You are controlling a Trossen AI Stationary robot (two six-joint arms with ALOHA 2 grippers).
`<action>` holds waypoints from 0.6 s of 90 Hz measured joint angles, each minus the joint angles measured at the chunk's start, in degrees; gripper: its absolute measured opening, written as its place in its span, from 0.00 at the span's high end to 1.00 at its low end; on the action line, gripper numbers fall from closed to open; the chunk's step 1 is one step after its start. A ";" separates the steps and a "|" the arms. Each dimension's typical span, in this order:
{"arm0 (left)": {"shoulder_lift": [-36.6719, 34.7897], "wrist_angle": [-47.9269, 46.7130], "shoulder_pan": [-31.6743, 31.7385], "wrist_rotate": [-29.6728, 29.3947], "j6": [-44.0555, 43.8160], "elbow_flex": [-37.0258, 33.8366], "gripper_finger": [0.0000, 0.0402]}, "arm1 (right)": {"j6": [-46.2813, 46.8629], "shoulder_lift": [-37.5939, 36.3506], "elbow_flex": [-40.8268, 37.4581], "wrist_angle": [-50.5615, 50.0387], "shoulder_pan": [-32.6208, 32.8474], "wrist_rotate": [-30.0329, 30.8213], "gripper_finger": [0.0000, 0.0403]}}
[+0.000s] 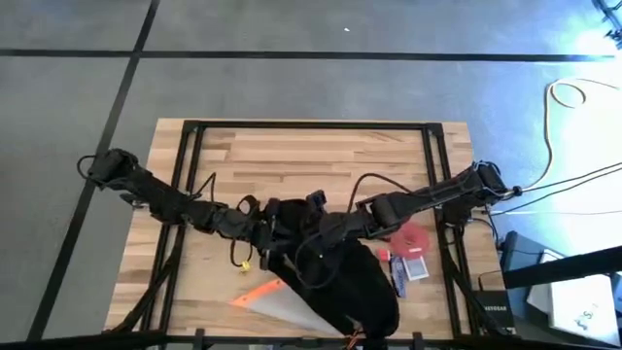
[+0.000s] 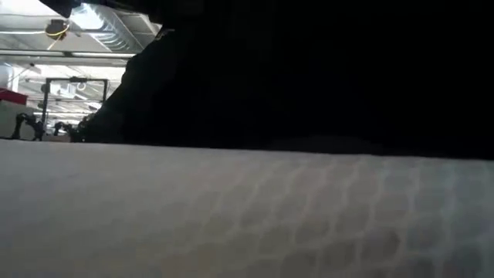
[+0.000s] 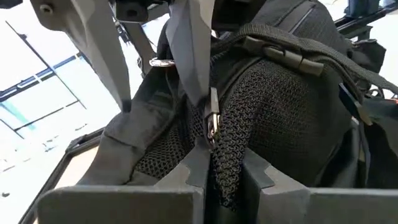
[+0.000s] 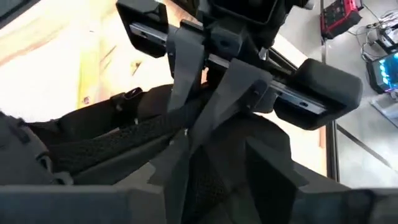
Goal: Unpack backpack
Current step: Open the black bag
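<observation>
- The pale wooden plank tabletop (image 1: pixel 321 156) in its black metal frame carries everything, and most of its far half is bare.
- The large black soft fabric backpack (image 1: pixel 355 282) lies at the near middle of the tabletop, reaching to the near edge. In the low view it fills the upper picture as a dark mass.
- The two dark arms reach in from the left and right and meet over the backpack's far end.
- A translucent mesh pouch with orange trim (image 1: pixel 277 303) lies just left of the backpack, at the near edge.
- The left hand (image 3: pixel 202 134) is clamped together on the backpack's black mesh and webbing, beside a small metal zip pull (image 3: pixel 212 121).
- The right hand (image 4: pixel 186 134) sits close against the left one, its fingers standing apart over the backpack's fabric.
- A round red object (image 1: pixel 410 239) and a small flat white packet (image 1: pixel 416 270) lie just right of the backpack.
</observation>
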 joint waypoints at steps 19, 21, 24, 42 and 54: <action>0.00 -0.30 0.76 0.63 1.04 0.00 0.95 | 0.04 -0.02 0.02 -1.72 -0.02 -2.17 0.69; 0.00 -0.37 0.78 0.80 1.04 0.00 0.95 | 0.08 -0.02 0.02 -1.93 -0.02 -2.17 0.69; 0.00 -0.42 0.76 0.94 1.04 0.00 0.95 | 0.17 -0.02 0.02 -2.10 0.00 -2.07 0.69; -0.09 -1.81 0.81 0.84 0.76 0.02 0.95 | 1.93 -3.53 0.00 -4.66 0.04 -1.98 0.69; -0.09 -2.10 0.81 0.83 0.12 0.02 0.96 | 2.67 -5.12 0.11 -4.65 0.16 -5.68 0.69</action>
